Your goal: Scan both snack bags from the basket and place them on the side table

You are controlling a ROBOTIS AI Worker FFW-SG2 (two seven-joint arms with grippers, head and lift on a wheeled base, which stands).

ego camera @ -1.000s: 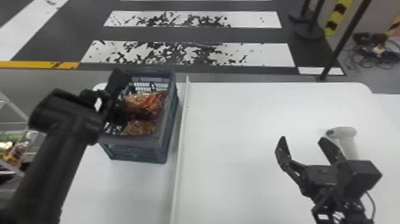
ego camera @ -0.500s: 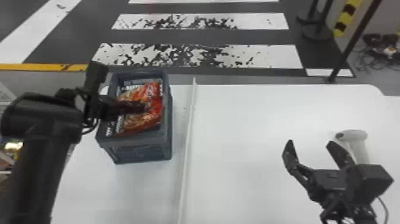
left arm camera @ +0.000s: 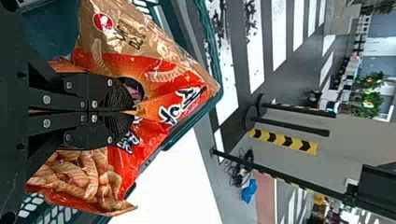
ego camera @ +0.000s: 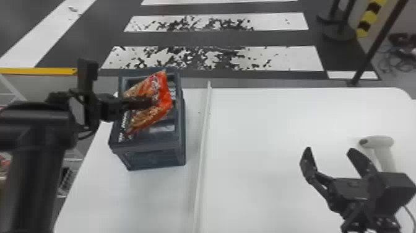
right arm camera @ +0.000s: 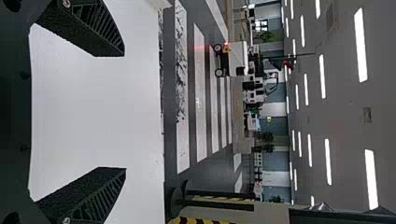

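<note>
over the basket (ego camera: pixel 148 145), left claw (ego camera: pixel 149 102) crosswise, tips rightward

OK so the shiny red-and-gold plastic snack bag (ego camera: pixel 165 96) has come up. A second ago it sat low in the dark blue-grey plastic basket (ego camera: pixel 154 158), and now the black left hand (ego camera: pixel 150 102) has it raised and tilted, one corner up by the far rim, with way more red showing. The thick black left arm (ego camera: pixel 31 186) has swung out further left too. Oh, and the basket's turned a bit: its far end is further from the long white strip (ego camera: pixel 201 148) than it was. The head view has also shifted slightly, so the white floor stripes (ego camera: pixel 216 59) sit further right in it.
</note>
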